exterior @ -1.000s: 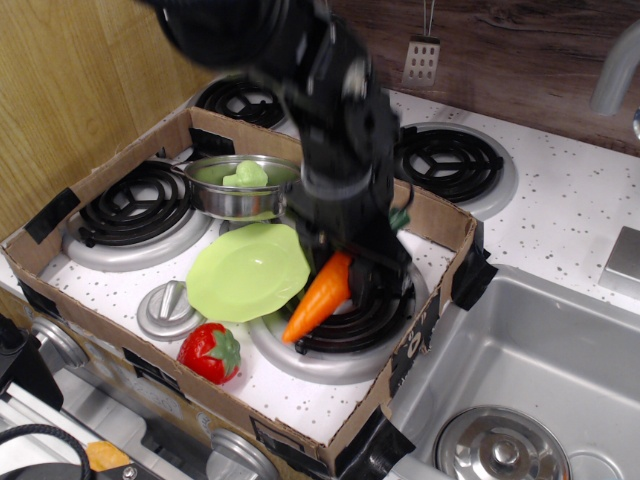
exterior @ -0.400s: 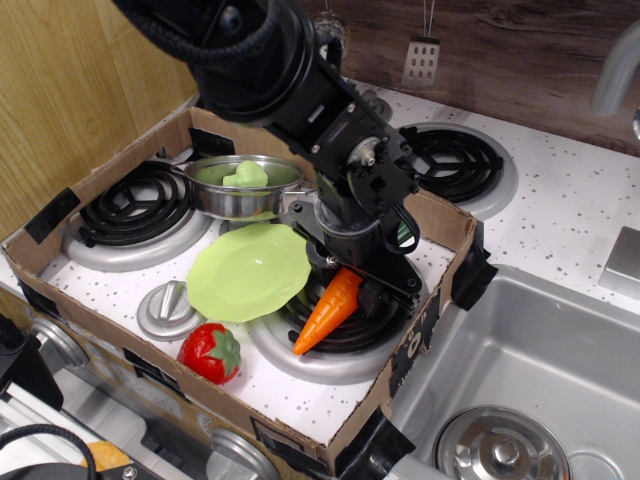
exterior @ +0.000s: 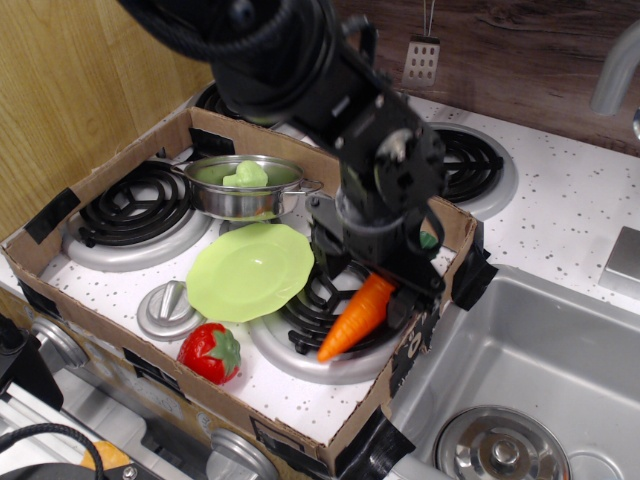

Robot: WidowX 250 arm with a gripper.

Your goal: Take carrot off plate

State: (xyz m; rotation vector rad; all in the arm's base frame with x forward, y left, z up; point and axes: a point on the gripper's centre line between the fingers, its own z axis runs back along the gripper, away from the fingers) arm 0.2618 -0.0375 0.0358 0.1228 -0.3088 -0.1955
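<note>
Hiding carrot [exterior: 357,317] top, jaws clamp it; plate [exterior: 250,270] bare.

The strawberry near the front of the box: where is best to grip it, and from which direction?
Probably from straight above, closing across the red body of the strawberry at its widest part. It lies on its side, leaves pointing right, with the box wall close in front.

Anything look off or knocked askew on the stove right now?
Nothing spilled or damaged. The carrot hangs tilted from the gripper over the front burner, clear of the plate. The pot stands upright and the strawberry lies by the box's front wall.
</note>
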